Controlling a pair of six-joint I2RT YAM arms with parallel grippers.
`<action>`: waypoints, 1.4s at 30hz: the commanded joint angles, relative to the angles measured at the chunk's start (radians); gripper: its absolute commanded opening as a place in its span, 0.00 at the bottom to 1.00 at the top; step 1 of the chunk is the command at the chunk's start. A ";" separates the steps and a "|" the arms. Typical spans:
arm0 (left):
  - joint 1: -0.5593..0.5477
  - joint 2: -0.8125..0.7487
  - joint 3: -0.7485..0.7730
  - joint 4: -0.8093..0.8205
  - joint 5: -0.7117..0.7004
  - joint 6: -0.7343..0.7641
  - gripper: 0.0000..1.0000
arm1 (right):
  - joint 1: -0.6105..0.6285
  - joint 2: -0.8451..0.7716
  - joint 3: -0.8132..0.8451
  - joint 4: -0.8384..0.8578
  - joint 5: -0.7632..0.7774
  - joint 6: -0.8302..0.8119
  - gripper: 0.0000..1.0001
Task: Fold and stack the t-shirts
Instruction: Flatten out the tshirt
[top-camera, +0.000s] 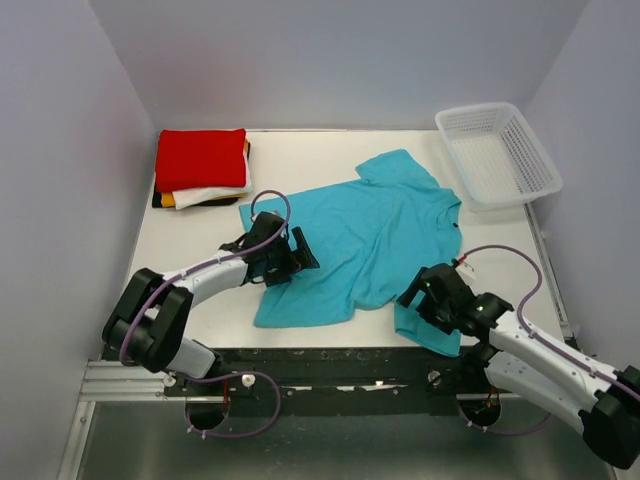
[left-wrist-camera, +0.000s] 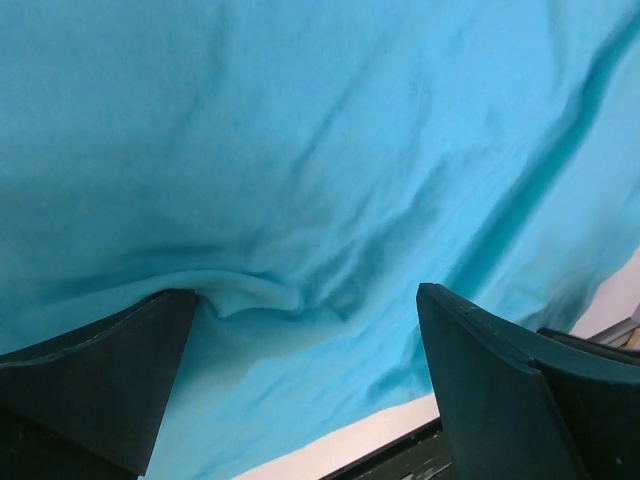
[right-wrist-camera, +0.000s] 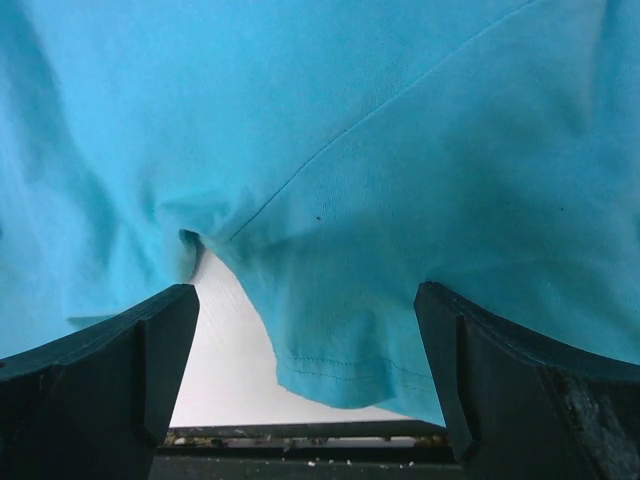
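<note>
1. Nearest the arms, the right claw (right-wrist-camera: 305, 290) stands wide and holds nothing. It hovers low over the near right corner of a plain turquoise-blue cotton t-shirt (top-camera: 370, 235), where a stitched hem edge droops onto the white worktop (top-camera: 300, 155).
2. A little farther in, on the left, the left claw (left-wrist-camera: 307, 295) is also spread wide and empty. It sits over the shirt's left side, and a small pucker of cloth lies between its fingers.
3. The turquoise shirt lies spread in the middle of the worktop, skewed and creased, not yet folded.
4. The cloth looks light, thin and limp. It will likely sag, bunch and drag rather than keep any shape. The firmest places to pinch are probably the doubled hems, sleeve edges or shoulder seams, with one claw at each corner to keep an edge taut.
5. At the far left rests a stack of folded shirts (top-camera: 200, 175), red on top, with white, yellow-orange and black beneath.
6. At the far right stands a white plastic mesh basket (top-camera: 497, 155), apart from the shirt.
</note>
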 joint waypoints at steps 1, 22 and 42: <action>0.051 0.081 -0.023 -0.004 0.007 0.022 0.99 | -0.003 -0.158 -0.067 -0.237 -0.004 0.196 1.00; 0.119 0.028 0.367 -0.328 -0.047 0.224 0.99 | -0.008 0.175 0.391 0.185 0.310 -0.285 1.00; 0.132 0.698 0.939 -0.518 0.083 0.227 0.99 | -0.323 0.904 0.602 0.414 -0.074 -0.358 1.00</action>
